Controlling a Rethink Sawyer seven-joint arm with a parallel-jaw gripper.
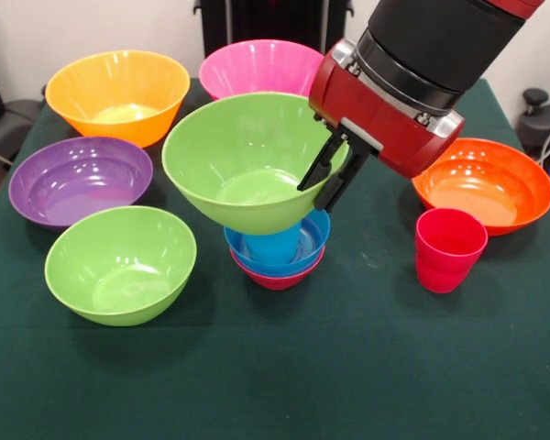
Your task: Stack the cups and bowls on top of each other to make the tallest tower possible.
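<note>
One lime green bowl (pixel 243 160) sits tilted atop the tower (pixel 277 249) at the tabletop (pixel 348 367) centre, its right rim clamped between the end effector (pixel 328 174) fingers, probably to steady it. Red-pink cup (pixel 449 247) waits right.

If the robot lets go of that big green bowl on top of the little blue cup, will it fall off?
Probably wobbly. The green bowl is much wider than the blue cup under it and already sits tilted, so it may tip. Its glossy plastic looks slippery and light. The gripper is shut on its rim.
</note>
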